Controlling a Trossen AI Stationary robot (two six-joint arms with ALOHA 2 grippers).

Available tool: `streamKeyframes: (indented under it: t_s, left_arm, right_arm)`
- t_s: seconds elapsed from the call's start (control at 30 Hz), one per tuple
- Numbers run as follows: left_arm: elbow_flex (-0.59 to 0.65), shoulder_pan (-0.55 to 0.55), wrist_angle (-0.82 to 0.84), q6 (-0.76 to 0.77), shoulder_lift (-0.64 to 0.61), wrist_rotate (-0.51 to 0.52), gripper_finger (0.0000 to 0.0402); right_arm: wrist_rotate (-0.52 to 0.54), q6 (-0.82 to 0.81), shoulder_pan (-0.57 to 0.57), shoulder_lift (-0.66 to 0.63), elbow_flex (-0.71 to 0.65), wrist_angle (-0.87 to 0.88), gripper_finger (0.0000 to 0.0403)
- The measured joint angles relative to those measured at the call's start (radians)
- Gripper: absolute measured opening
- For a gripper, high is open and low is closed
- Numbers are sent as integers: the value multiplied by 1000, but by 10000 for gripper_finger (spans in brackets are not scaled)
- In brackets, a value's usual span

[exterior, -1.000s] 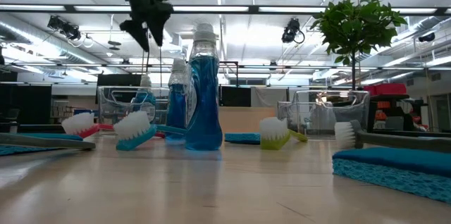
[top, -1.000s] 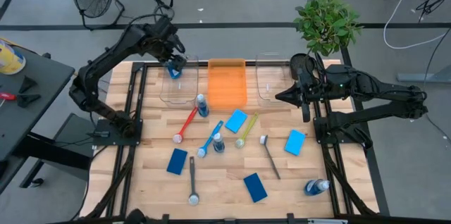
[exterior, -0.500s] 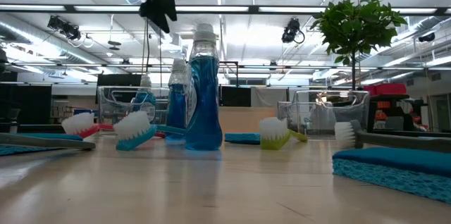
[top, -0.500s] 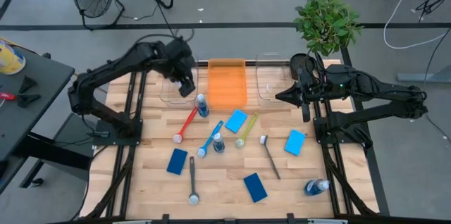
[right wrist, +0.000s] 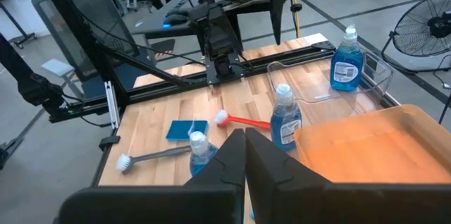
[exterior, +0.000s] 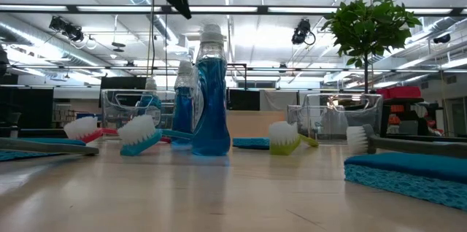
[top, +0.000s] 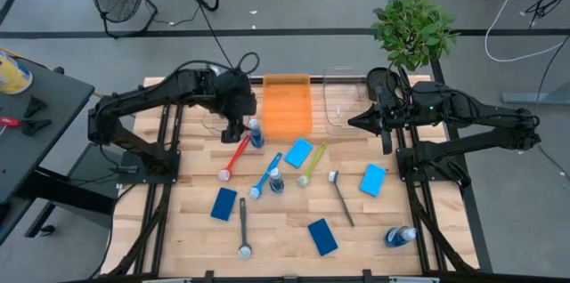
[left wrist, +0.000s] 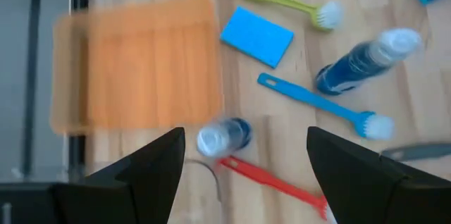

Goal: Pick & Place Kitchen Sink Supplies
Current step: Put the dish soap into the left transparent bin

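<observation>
My left gripper (top: 235, 125) (left wrist: 243, 160) is open and hangs above a small upright clear bottle with blue contents (top: 256, 132) (left wrist: 225, 136), which stands beside the orange bin (top: 287, 105); its fingers touch nothing. A red brush (top: 234, 158), a blue brush (top: 265, 174), a second bottle (top: 275, 181), a yellow-green brush (top: 311, 165) and a blue sponge (top: 298, 152) lie near it. Another bottle (right wrist: 347, 58) stands in the left clear bin (top: 218, 109). My right gripper (top: 352, 124) (right wrist: 245, 160) waits shut over the right clear bin (top: 343, 96).
Nearer the front edge lie two grey brushes (top: 341, 196) (top: 242, 228) and blue sponges (top: 372, 179) (top: 223, 204) (top: 322, 236), and a bottle stands upright. A potted plant (top: 411, 29) stands at the far right corner. Bare wood shows along the near edge.
My left gripper has left its place over the left clear bin, where a bottle stays standing. It has swung toward the table's right and near edge while rising a little, and now hangs over the bottle beside the orange bin.
</observation>
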State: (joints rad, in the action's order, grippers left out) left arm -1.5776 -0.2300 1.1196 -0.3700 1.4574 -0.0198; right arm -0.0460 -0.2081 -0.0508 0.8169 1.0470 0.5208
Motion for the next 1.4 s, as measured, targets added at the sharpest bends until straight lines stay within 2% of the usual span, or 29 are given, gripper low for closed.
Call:
streamKeyframes:
  t_s: [0.23, 0.47, 1.03, 1.23, 1.4]
  left_arm:
    - [0, 22, -18, -239, 2, -4, 298]
    - [0, 0, -19, -246, 37, -4, 298]
    - [0, -16, -21, -275, 210, 0, 298]
    - [0, -15, -16, -383, 242, 3, 298]
    - [0, -16, 11, -462, 260, 79, 298]
  right_arm:
    - [-20, 0, 0, 0, 0, 0, 11]
    - [-26, 0, 0, 0, 0, 0, 11]
    - [-25, 0, 0, 0, 0, -4, 11]
    - [-25, 0, 0, 0, 0, -4, 11]
    - [-25, 0, 0, 0, 0, -3, 11]
